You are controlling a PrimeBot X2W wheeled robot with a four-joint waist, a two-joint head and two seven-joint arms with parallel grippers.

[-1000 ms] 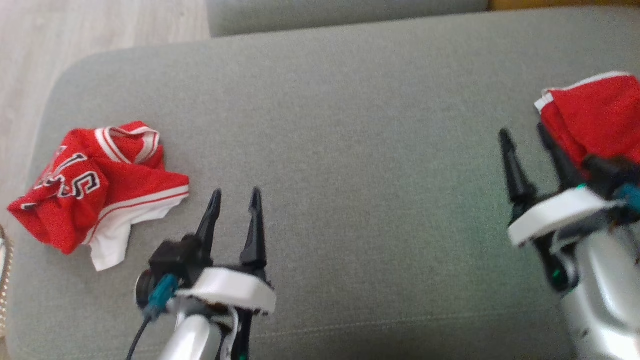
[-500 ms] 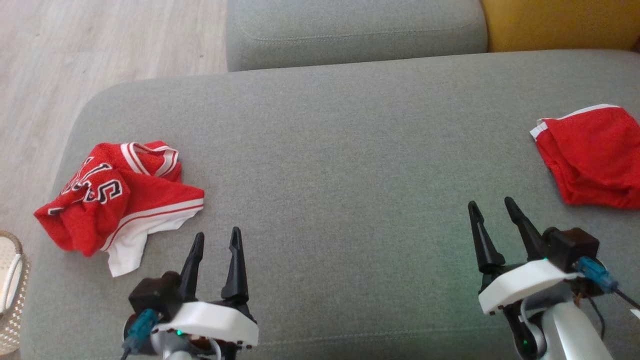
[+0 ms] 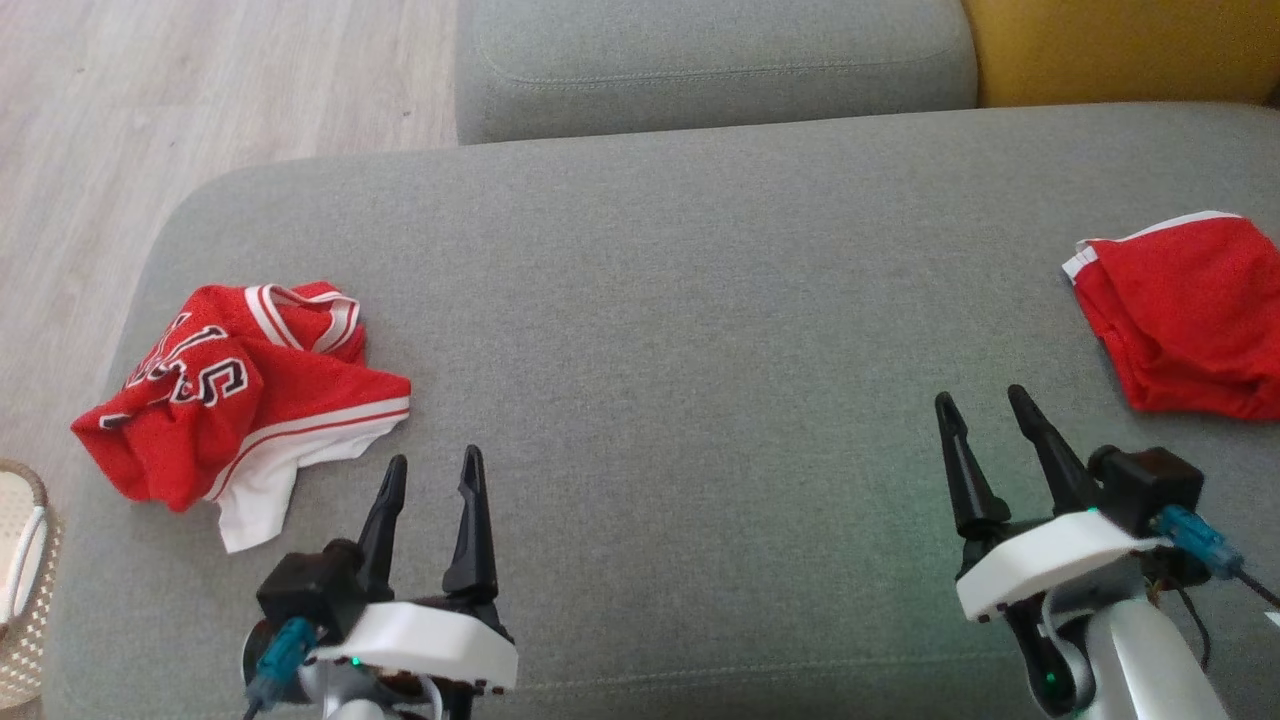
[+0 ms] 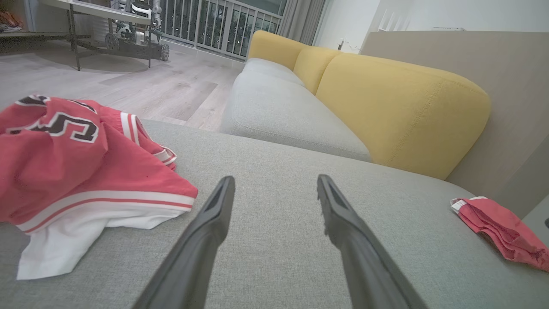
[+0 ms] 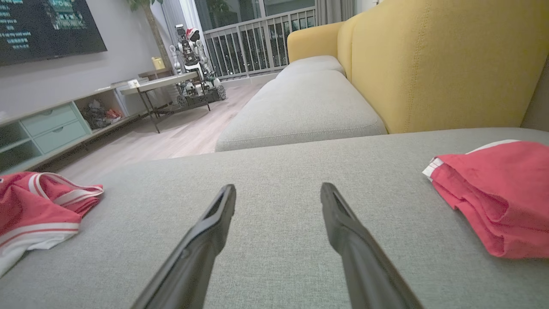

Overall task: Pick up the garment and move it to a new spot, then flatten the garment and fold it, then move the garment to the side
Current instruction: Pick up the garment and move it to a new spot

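Note:
A crumpled red jersey garment [image 3: 230, 400] with white trim and black lettering lies at the left end of the grey sofa cushion [image 3: 680, 300]. It also shows in the left wrist view [image 4: 64, 163] and the right wrist view [image 5: 30, 206]. A second red garment [image 3: 1190, 310], folded, rests at the cushion's right end [image 4: 502, 227] [image 5: 502, 193]. My left gripper [image 3: 434, 458] [image 4: 275, 178] hovers open just right of the crumpled jersey, holding nothing. My right gripper [image 3: 980, 395] [image 5: 279, 186] is open and empty, a little left of and nearer than the folded one.
A wicker basket [image 3: 20, 560] stands off the cushion's left edge. Wooden floor [image 3: 200, 90] lies beyond on the left. Another grey seat cushion [image 3: 700, 60] and a yellow sofa back [image 3: 1120, 50] are behind. The wide grey middle lies between my grippers.
The head camera has tilted, so the whole picture shifted. My right gripper has drawn back from the folded red garment's edge and now stands apart from it. Both garments lie as before.

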